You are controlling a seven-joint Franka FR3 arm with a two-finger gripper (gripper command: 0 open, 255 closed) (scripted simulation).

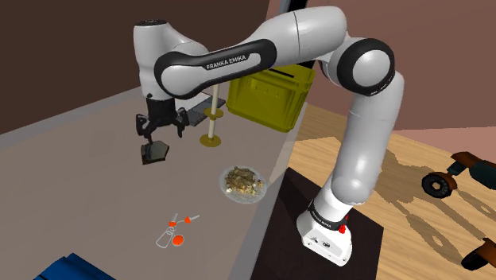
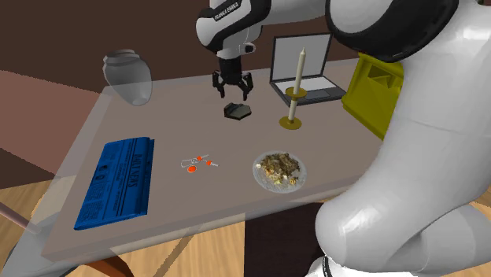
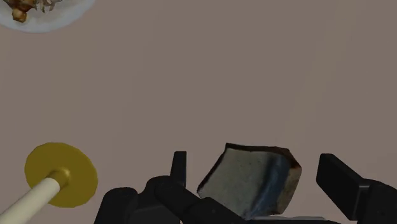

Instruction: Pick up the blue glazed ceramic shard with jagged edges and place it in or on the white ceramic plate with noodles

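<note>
grey tabletop (image 2: 173,118) before brown walls. black gripper (image 2: 234,93) poised just above dark grey, blue-streaked shard (image 3: 251,181), fingers (image 3: 340,181) spread wide to either side, clasping nothing. shard lying on the table near brass candlestick (image 2: 293,118), well apart from white plate of noodles (image 2: 279,171).

- "FRANKA EMIKA" in white capitals on the dark band of the arm link (image 1: 226,64). Sits just above the gripper (image 1: 153,141) and runs along the link, away from the hand. Fully readable in the shoulder view.
- Same "FRANKA EMIKA" lettering readable in the second exterior view, on the same dark band directly above the gripper. Slanted along the link there.
- Blue sheet (image 2: 118,182), lying well apart from the gripper. Covered in rows of print-like marks, none legible.
</note>
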